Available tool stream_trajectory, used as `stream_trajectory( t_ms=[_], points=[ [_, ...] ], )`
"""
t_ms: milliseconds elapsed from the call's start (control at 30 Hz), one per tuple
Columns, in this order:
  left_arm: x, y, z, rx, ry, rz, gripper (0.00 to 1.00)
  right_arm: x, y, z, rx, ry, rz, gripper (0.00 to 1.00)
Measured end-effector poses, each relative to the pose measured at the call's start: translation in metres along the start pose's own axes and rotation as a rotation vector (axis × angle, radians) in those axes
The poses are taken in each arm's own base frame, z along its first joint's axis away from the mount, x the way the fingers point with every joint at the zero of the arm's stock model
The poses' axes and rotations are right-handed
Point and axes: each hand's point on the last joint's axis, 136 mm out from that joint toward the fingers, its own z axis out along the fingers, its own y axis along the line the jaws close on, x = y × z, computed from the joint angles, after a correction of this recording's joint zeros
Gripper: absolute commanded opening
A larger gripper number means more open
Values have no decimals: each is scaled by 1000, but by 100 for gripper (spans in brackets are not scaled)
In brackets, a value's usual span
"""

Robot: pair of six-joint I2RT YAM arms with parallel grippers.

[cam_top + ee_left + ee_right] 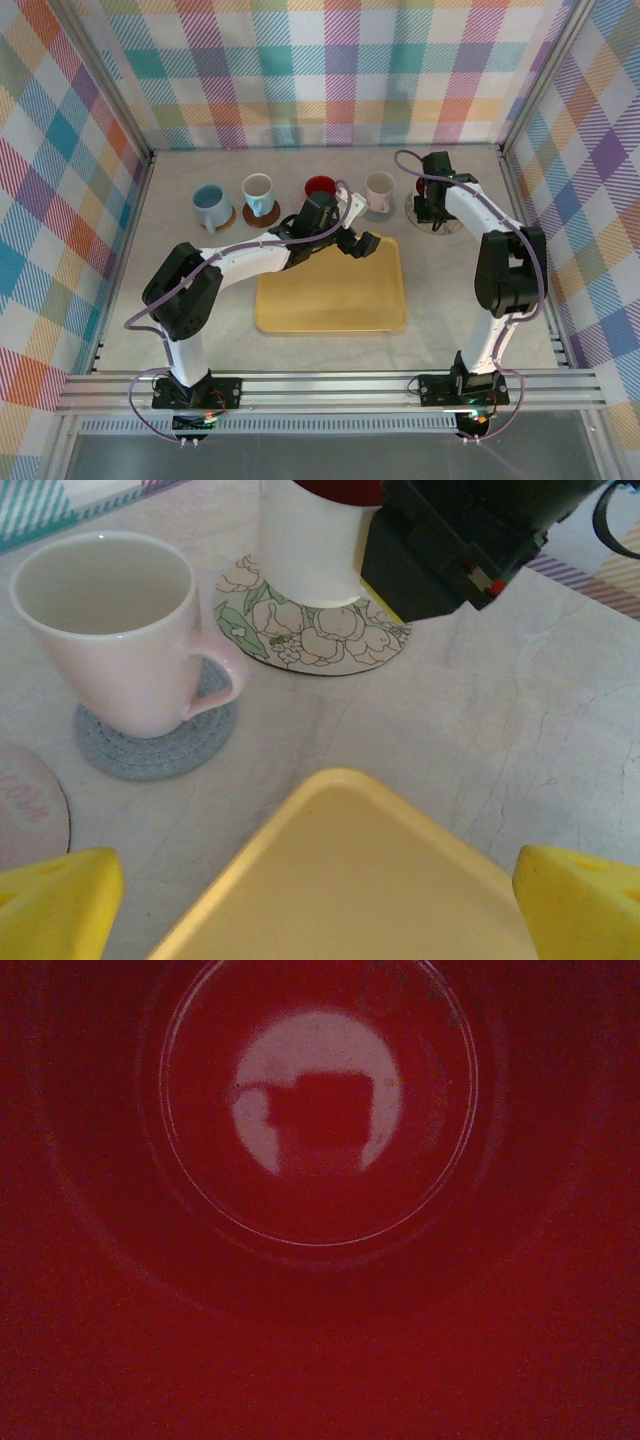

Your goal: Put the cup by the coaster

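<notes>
Cup (pixel 310 540) is at floral coaster (pixel 320 630) under right pincer (pixel 433 203) (grip impossible to tell; left pincer (pixel 320 905) spread wide over tray (pixel 330 300)); best to have it resting on the coaster and fully released before rising straight.

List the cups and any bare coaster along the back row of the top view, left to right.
blue cup → white and blue cup → red cup → pink cup → floral coaster

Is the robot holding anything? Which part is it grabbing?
The right hand is at the white cup, by its rim, but whether it is gripping it is impossible to tell. The left hand is open and empty.
</notes>
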Motion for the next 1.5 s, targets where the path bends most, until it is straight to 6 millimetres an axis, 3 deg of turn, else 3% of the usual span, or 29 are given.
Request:
stream_trajectory(
  t_ms=[167,400,867,1333,1500],
  points=[
    [4,-1,3,11,9,-2,100,-9,-12,16,5,7,32,0],
    [6,-1,5,15,14,-3,100,-6,-28,40,22,47,80,0],
    [8,0,10,18,24,-6,100,2,-33,63,30,88,107,0],
    [3,-2,11,20,18,-3,100,-1,-31,64,21,76,142,31],
    [0,-5,12,25,17,1,100,-3,-30,64,17,69,155,35]
  ],
)
